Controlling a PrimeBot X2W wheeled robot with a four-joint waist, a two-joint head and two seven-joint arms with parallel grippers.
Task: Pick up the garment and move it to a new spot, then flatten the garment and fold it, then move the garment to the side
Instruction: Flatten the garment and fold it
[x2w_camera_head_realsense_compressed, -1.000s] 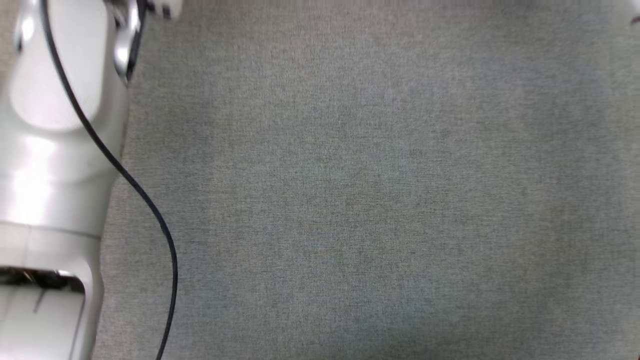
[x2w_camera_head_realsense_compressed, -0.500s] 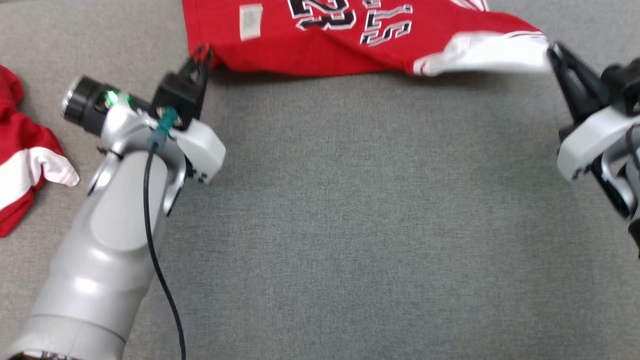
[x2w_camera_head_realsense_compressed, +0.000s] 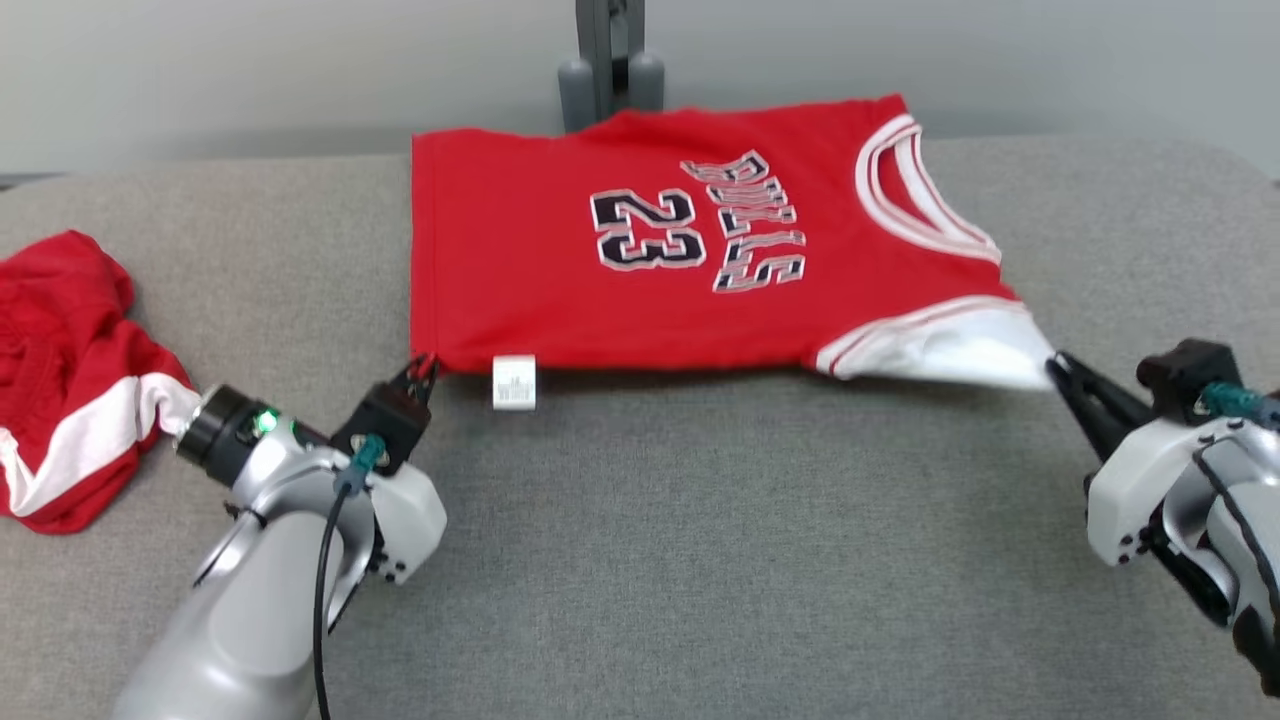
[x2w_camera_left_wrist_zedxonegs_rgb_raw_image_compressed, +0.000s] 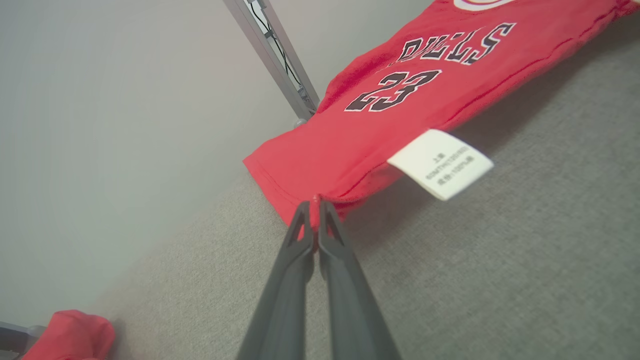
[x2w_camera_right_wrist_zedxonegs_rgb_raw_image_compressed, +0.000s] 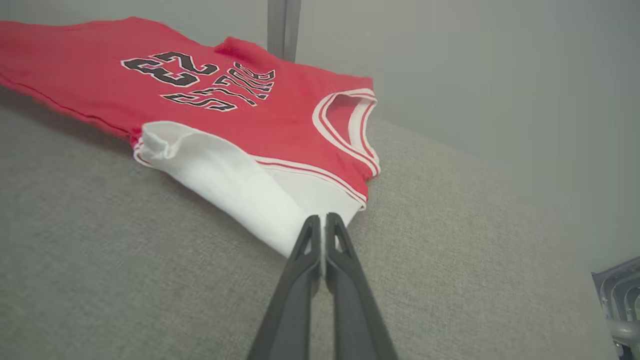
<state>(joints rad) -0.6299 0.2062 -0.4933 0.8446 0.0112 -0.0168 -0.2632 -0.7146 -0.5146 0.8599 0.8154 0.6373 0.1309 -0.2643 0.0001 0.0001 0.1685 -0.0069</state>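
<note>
Noted: left gripper pinched shut on the red hem corner of the jersey, right gripper shut on its white sleeve tip; jersey lies spread on the grey cloth surface, so draw both corners evenly, taut and low, to avoid new wrinkles.

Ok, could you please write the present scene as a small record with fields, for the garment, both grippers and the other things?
garment: red jersey, number 23, spread on grey surface
left gripper: shut on its red hem corner
right gripper: shut on its white sleeve
tag: white tag hanging at near side seam
other: crumpled red garment at far left
behind: grey post
</note>
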